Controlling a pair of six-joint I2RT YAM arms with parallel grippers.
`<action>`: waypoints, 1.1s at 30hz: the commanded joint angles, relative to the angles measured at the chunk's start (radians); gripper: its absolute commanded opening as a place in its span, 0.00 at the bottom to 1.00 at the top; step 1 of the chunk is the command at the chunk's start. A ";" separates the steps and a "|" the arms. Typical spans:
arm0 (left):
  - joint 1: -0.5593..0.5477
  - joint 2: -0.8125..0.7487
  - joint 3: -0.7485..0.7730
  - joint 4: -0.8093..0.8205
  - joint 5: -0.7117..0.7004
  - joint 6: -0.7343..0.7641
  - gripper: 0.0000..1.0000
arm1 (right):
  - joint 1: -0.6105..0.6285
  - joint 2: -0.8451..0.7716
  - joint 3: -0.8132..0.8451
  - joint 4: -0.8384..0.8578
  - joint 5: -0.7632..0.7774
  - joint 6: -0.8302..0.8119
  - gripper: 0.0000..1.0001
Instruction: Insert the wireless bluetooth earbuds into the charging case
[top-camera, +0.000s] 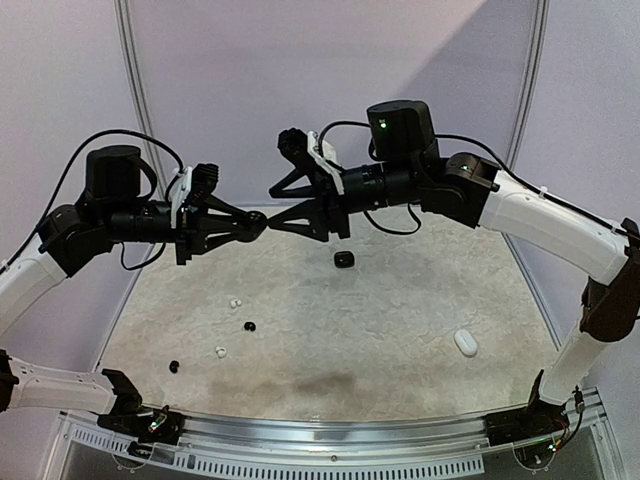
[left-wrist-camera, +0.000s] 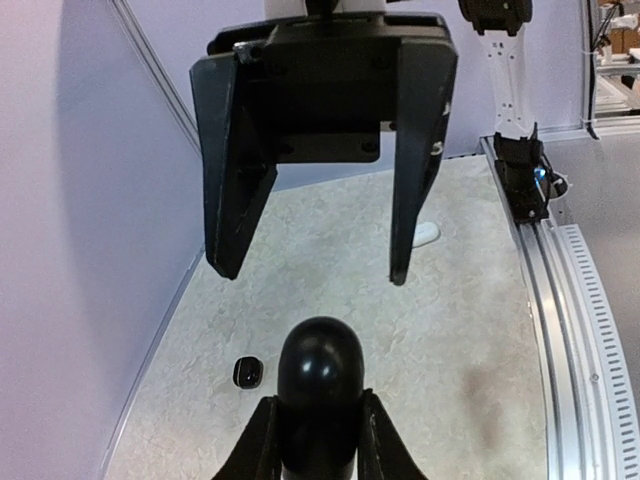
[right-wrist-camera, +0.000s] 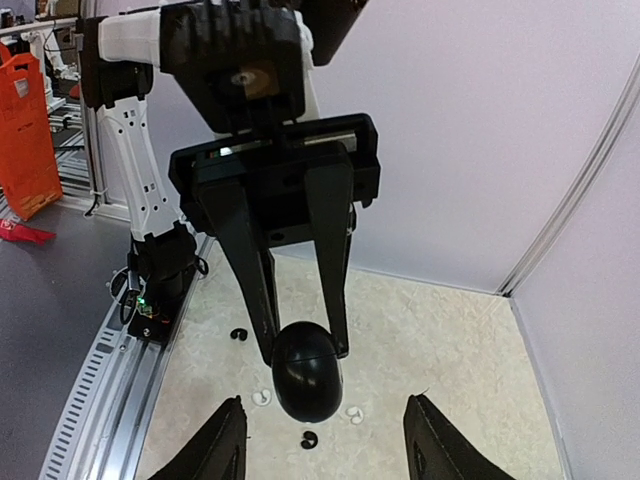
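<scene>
Showed two robot arms raised tip to tip above a pale speckled table. Had the left gripper clamped on a glossy black charging case, held up in the air. Had the right gripper facing it, jaws spread and holding nothing, tips near the case. Found white earbuds and black earbuds scattered loose on the table's left side. Noted a white case lying toward the right, and a small black object on the table beneath the grippers.

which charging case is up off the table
The black case gripped in the left tool, raised in mid-air. The white case and the other black one lie on the table.
</scene>
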 joint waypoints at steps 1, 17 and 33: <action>-0.022 -0.001 0.022 -0.043 -0.020 0.040 0.00 | 0.012 0.042 0.046 -0.075 0.016 -0.024 0.53; -0.032 0.001 0.016 -0.035 -0.020 0.037 0.00 | 0.039 0.101 0.072 -0.032 0.006 -0.029 0.32; 0.041 -0.050 -0.058 0.116 0.014 -0.218 0.99 | -0.019 0.013 -0.085 0.267 0.012 0.156 0.00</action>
